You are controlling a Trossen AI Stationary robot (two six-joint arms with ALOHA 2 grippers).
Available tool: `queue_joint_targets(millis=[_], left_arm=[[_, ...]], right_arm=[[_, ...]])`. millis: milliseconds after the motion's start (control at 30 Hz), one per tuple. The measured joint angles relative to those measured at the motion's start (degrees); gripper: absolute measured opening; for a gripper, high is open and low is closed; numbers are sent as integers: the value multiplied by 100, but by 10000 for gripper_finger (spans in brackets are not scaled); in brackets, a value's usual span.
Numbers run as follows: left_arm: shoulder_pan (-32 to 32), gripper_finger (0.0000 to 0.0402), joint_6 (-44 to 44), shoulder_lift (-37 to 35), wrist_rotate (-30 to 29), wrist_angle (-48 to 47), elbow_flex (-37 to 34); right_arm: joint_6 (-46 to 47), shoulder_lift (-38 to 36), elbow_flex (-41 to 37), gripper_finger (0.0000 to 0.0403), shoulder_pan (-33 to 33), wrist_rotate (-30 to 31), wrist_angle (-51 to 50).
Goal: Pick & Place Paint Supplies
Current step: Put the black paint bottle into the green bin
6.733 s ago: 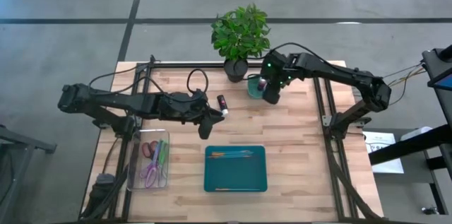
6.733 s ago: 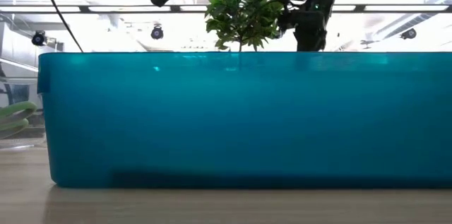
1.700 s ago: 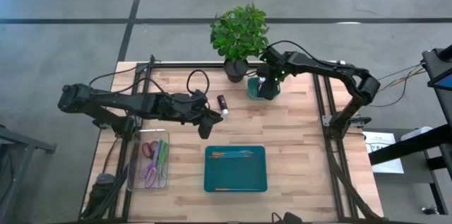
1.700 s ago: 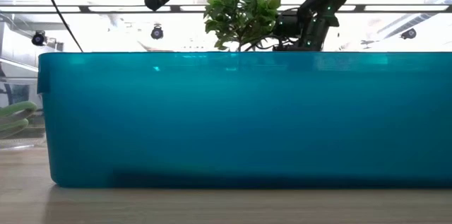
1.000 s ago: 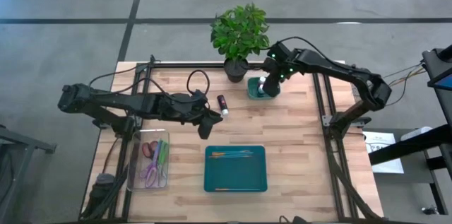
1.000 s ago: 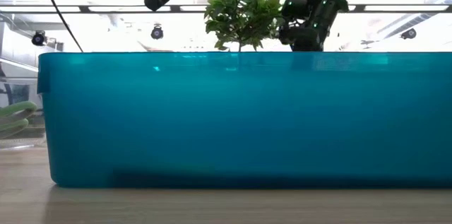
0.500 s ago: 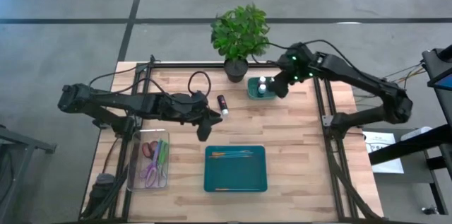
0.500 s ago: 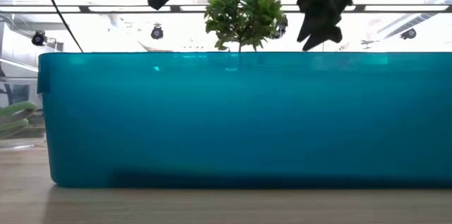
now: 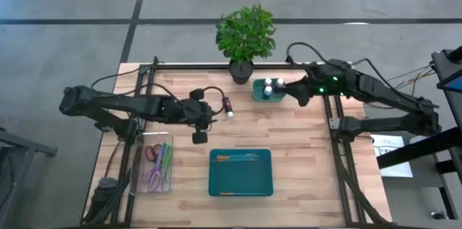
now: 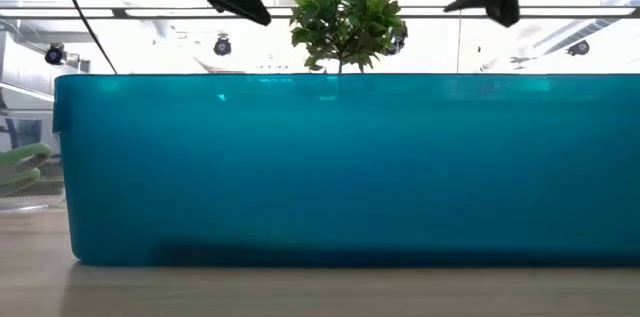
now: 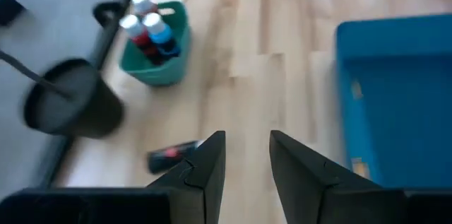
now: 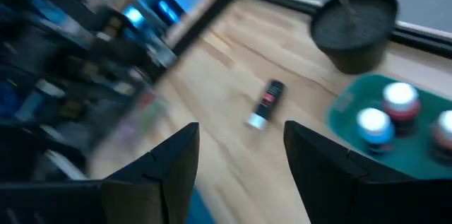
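Observation:
A black paint bottle [image 9: 228,106] with a white cap lies on its side on the wooden table, also in the left wrist view [image 11: 171,157] and the right wrist view [image 12: 266,102]. A small green cup [image 9: 266,90] behind it holds three white-capped bottles, among them a red [image 11: 141,37] and a blue one [image 11: 161,37]. A teal tray [image 9: 240,186] near the front edge holds thin brushes [image 9: 234,158]. My left gripper [image 9: 198,136] hangs open left of the black bottle. My right gripper [image 9: 290,88] is open in the air just right of the cup.
A potted plant [image 9: 245,37] stands at the far edge beside the cup. A clear box [image 9: 155,162] with scissors and coloured things sits at the near left. Bare wood lies between the black bottle and the tray. In the low view the tray's wall [image 10: 340,167] blocks the table.
My right gripper has drawn back from over the green cup toward the table's right edge, rising and rolling at the wrist; the bottles stay upright in the cup. My left gripper has rolled about its own axis over the same spot.

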Motion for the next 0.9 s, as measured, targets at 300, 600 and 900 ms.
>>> queue_joint_targets(millis=[300,600,900], left_arm=[[1299,129,1540,980,1086,181,-5],[1720,216,3231,2346,792,-338,580],[1969,287,4887,2664,705,-81,498]], right_arm=[[709,-570,-270,203,1201,1328,683],[854,-424,-45,203,1771,1999,845],[755,-355,54,203,1953,2192,1044]])
